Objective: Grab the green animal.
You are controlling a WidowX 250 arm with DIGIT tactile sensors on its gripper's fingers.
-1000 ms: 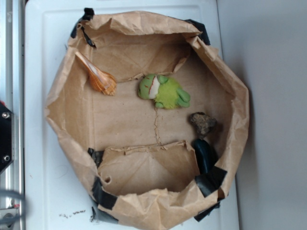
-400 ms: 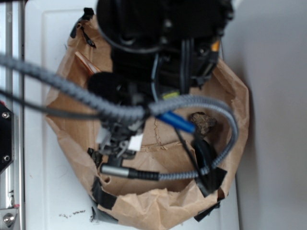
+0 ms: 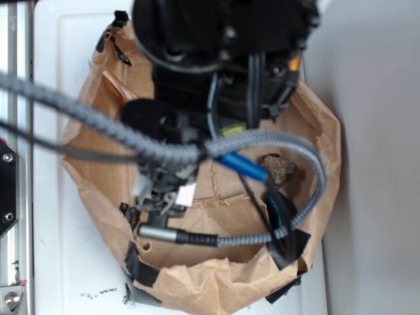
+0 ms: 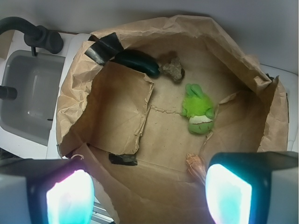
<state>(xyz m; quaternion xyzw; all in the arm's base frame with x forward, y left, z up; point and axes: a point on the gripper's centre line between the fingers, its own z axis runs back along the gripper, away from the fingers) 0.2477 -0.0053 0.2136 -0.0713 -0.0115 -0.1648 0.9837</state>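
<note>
In the wrist view, a grey sink basin (image 4: 30, 95) with a dark faucet (image 4: 35, 32) sits at the far left, set into a white surface (image 4: 60, 70). To its right, filling most of the picture, is a crumpled brown paper bag (image 4: 117, 121) opened out into a shallow tray with raised, wrinkled walls and patches of black tape (image 4: 105, 45) on its rim. Near the top of the bag's floor lies a dark, glossy elongated object (image 4: 138, 62), and just right of it, nearly touching, a brown lumpy rock (image 4: 174, 70). Further right, about the middle of the bag's right half, the green animal (image 4: 197, 109) lies on the paper floor, a lime-green plush toy with its whitish face patch turned toward the bottom of the picture; nothing touches it. Below it, an orange-and-white shell (image 4: 196, 165) peeks out, partly hidden by the right jaw. The gripper (image 4: 149, 191) frames the bottom edge: its two jaws stand spread wide apart, released and holding nothing, high above the bag. In the exterior view, the black arm (image 3: 216, 59) and its grey braided cable (image 3: 131, 141) blur across the bag and cover the toy, leaving the rock (image 3: 279, 167) and much of the bag's walls plainly seen.
</note>
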